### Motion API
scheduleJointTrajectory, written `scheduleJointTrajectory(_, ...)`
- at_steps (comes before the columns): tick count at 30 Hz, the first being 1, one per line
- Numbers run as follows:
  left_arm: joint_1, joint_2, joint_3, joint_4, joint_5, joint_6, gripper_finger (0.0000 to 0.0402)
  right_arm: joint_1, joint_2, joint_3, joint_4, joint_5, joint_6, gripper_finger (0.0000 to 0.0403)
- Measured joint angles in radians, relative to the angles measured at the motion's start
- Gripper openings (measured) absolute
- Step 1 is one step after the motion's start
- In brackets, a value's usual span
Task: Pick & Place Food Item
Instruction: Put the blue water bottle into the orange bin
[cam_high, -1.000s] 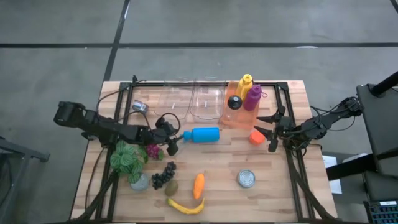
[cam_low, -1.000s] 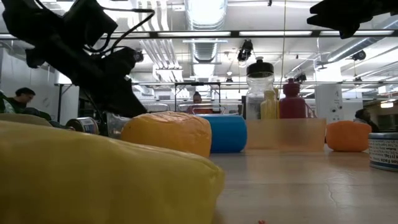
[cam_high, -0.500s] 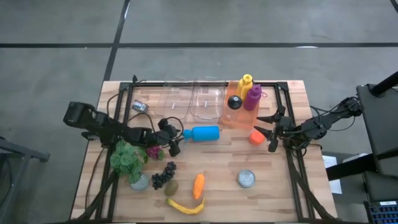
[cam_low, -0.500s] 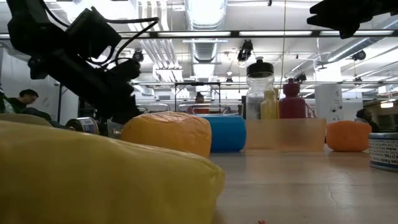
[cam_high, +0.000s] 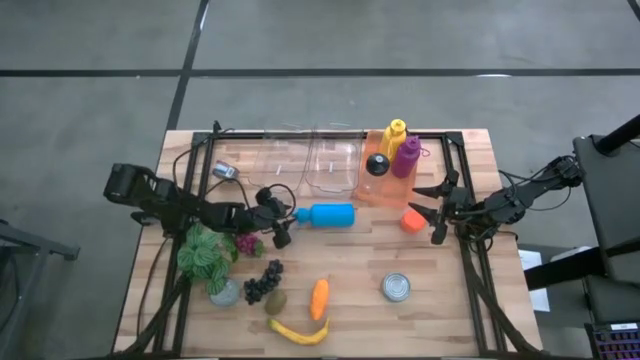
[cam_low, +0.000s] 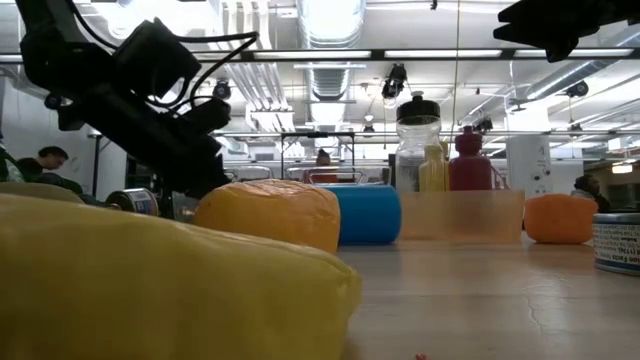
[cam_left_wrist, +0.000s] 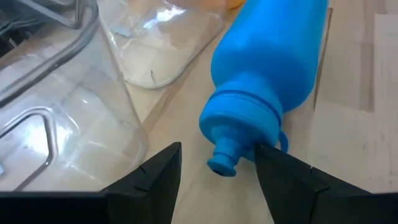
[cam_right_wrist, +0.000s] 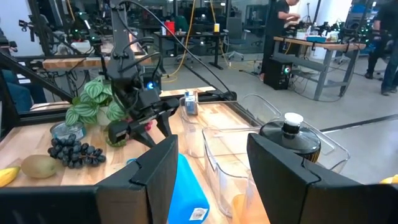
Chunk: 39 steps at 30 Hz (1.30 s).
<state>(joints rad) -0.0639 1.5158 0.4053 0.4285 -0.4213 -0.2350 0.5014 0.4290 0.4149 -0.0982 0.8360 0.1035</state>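
1. We take the blue bottle (cam_high: 328, 215) as the item in hand. It lies on its side near the middle of the desk (cam_high: 440, 315), its narrow spout pointing at the left gripper (cam_high: 281, 226).
2. We judge the bottle to be light, stiff moulded plastic with a smooth, somewhat slippery skin. Being round and lying flat, it is likely to roll if pushed from one side.
3. We recommend taking hold at the stepped collar just behind the spout, where the ridge gives the fingers a stop. The wide body looks too broad and slick for a sure hold.
4. In the left wrist view, the left gripper's fingers (cam_left_wrist: 155, 177) stand apart on either side of the spout. They are open and hold nothing.
5. The right gripper (cam_high: 432, 212) waits near the right edge of the desk, beside a small orange item (cam_high: 411, 222). Its fingers are spread and hold nothing.
6. Just behind the bottle stand clear plastic containers (cam_high: 300, 163), thin-walled and glossy. An orange-tinted bin (cam_high: 375, 190) holds three upright bottles.
7. On the near part of the desk we note:
   - a leafy plant (cam_high: 206, 257) and dark grapes (cam_high: 263, 281), soft and bumpy;
   - a kiwi (cam_high: 276, 301), a carrot (cam_high: 319, 297) and a banana (cam_high: 299, 332);
   - a metal can (cam_high: 397, 288), rigid and cylindrical.
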Motion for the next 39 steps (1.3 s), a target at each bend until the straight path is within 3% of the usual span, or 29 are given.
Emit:
scheduleJointTrajectory(10, 0.0, 0.004, 0.002, 0.08, 0.06, -0.001, 0.0204, 0.0, 0.0, 0.0, 0.0, 0.0, 0.0, 0.019)
scheduleJointTrajectory(17, 0.0, 0.135, 0.038, 0.177, 0.083, -0.004, 0.0204, 0.0, -0.001, 0.0, 0.0, 0.0, -0.001, 0.019)
scheduleJointTrajectory(22, 0.003, 0.187, 0.095, 0.176, 0.092, 0.008, 0.0204, 0.0, -0.001, 0.0, 0.0, 0.0, -0.001, 0.019)
scheduleJointTrajectory(33, 0.008, 0.143, 0.113, 0.172, 0.124, 0.02, 0.0204, 0.0, -0.001, 0.0, 0.0, 0.0, 0.0, 0.019)
scheduleJointTrajectory(39, 0.014, 0.125, 0.14, 0.024, 0.139, 0.037, 0.0204, 0.0, -0.001, 0.0, 0.0, 0.0, -0.001, 0.019)
